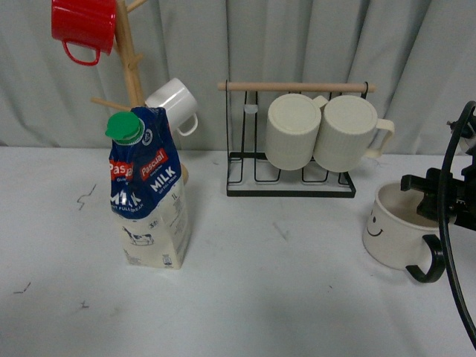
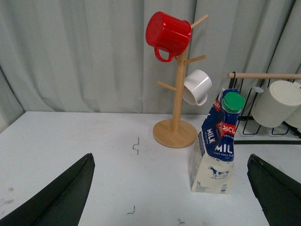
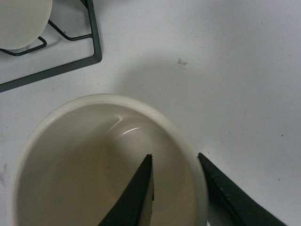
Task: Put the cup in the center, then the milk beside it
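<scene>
Right gripper (image 3: 175, 155) jaws are spread astride the cup (image 3: 80, 155) rim, one finger inside, one outside, wall not clamped. Cup is seated on the table (image 1: 282, 297) at the robot's right, near the wire rack (image 1: 253, 86). Left gripper (image 2: 170, 157) jaws are held wide, nothing between. Milk (image 1: 149, 197) is stood upright at left, beside the mug tree (image 2: 177, 108).

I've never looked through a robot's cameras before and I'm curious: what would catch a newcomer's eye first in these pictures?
Probably the bright red mug hanging high on a wooden mug tree at the far left. Just in front of it stands a blue milk carton with a green cap. At the right edge sits a cream cup with a smiley face, the right arm's jaws straddling its rim, one inside and one outside.
</scene>
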You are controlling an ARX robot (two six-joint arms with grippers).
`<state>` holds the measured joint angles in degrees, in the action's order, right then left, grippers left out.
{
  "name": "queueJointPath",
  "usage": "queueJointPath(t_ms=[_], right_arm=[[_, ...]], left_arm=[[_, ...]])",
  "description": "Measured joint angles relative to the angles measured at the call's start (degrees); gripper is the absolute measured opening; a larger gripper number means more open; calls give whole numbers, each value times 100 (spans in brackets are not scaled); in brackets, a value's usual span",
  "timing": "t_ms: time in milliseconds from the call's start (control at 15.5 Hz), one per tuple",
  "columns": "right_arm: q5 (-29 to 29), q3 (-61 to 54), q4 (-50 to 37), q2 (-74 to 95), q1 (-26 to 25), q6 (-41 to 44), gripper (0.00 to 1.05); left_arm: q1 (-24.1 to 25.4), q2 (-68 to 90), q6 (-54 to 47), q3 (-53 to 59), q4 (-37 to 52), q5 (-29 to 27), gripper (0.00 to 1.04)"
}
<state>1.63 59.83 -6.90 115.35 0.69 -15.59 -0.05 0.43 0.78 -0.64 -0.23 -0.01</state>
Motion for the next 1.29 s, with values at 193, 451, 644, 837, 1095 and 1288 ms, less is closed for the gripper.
queueJointPath(t_ms=[193, 451, 644, 837, 1095, 1288], right_arm=[[22, -111, 0, -306, 55, 61, 4], [79, -83, 157, -678, 614, -72, 3], [-146, 345, 319, -452, 1047, -400, 3], [-404, 817, 765, 61, 1445, -754, 3], [-577, 922, 1078, 90, 1696, -892, 3], [-673, 918, 1143, 131, 1657, -898, 3]], left_arm=[[0, 0, -2, 0, 0, 0, 98], [0, 0, -2, 0, 0, 0, 98], [0, 0, 0, 0, 0, 0, 98], [0, 0, -2, 0, 0, 0, 98], [0, 0, -2, 0, 2, 0, 98], [0, 0, -2, 0, 2, 0, 98]])
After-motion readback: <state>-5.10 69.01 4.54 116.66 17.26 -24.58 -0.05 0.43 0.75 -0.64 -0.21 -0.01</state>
